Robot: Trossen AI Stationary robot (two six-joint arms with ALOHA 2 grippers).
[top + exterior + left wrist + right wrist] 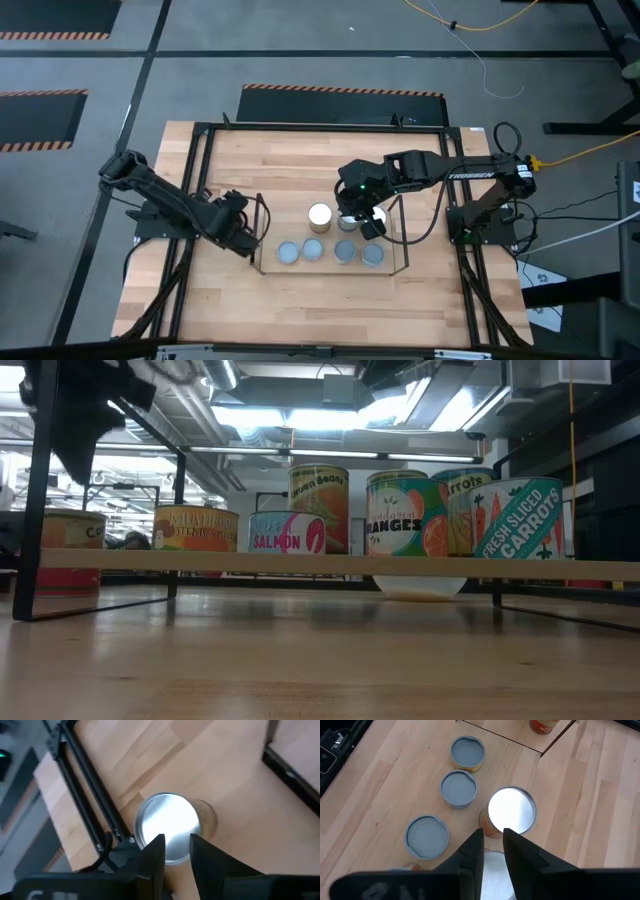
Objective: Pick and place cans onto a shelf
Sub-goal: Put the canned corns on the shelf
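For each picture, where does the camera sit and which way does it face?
High view: above the table, facing steeply down at a slant; both arms, left hand and right hand at the shelf.
Low view: at table height, facing level at labelled cans; a dark shape, perhaps an arm.
Left wrist view: on the left arm, facing down past its hand at a silver-topped can.
Right wrist view: on the right arm, facing down past its hand at cans.
High and right wrist views share the blue-topped cans.
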